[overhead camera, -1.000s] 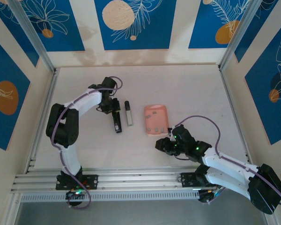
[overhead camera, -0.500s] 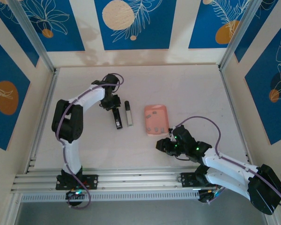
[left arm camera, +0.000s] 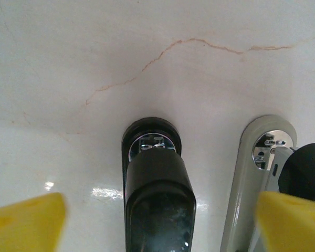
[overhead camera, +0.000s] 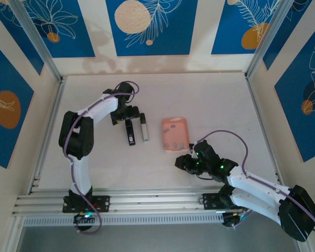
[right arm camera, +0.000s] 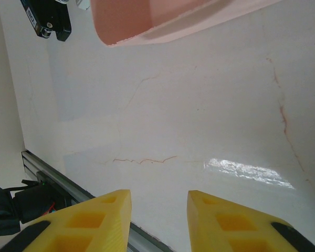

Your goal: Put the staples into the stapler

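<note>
Bench front: right claw hovers narrow and empty. At its 12 o'clock sits the tray, staples inside. At the tray's 9 o'clock lie two staplers: grey, then black. Left claw, wide, straddles the black one's far end without gripping.
</note>
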Motion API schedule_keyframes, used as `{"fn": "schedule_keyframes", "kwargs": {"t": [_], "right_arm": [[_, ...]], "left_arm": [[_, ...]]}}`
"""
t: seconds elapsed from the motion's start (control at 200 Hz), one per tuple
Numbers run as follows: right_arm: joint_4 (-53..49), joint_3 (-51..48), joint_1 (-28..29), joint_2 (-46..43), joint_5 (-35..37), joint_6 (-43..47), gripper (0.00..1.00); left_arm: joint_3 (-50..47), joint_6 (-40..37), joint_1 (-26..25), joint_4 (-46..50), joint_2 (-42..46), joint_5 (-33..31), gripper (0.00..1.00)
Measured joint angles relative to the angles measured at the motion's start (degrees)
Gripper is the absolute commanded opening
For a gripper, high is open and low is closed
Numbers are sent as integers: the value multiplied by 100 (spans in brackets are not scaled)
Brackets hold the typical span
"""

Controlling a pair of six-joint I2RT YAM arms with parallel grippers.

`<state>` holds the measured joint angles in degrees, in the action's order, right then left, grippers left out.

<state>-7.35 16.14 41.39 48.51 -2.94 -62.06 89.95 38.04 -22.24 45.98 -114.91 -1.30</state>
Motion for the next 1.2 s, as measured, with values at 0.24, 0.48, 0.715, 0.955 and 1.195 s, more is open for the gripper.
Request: {"fn": "schedule_keyframes", "kwargs": {"t": [0.24, 0.48, 0.715, 0.955, 1.195], "right_arm": [[-164, 15, -109, -4, 22, 48, 35], [-444, 450, -702, -9, 234, 627, 54], [-833, 1268, -1698, -9, 1204, 2096, 99], [-105, 1346, -2966, 334, 1478, 3497, 99], [699, 1349, -3869, 1475, 1390, 4277, 99]], "left_arm": [[-52, -66, 0, 146, 632, -173, 100], [-951, -262, 55, -94, 2723, -970, 100], [-3410, -750, 372, -1810, 4889, -1626, 100], [-5886, -1875, 409, -4291, 5928, -2404, 100], [-7278, -3405, 446, -7521, 4959, -2968, 100]]}}
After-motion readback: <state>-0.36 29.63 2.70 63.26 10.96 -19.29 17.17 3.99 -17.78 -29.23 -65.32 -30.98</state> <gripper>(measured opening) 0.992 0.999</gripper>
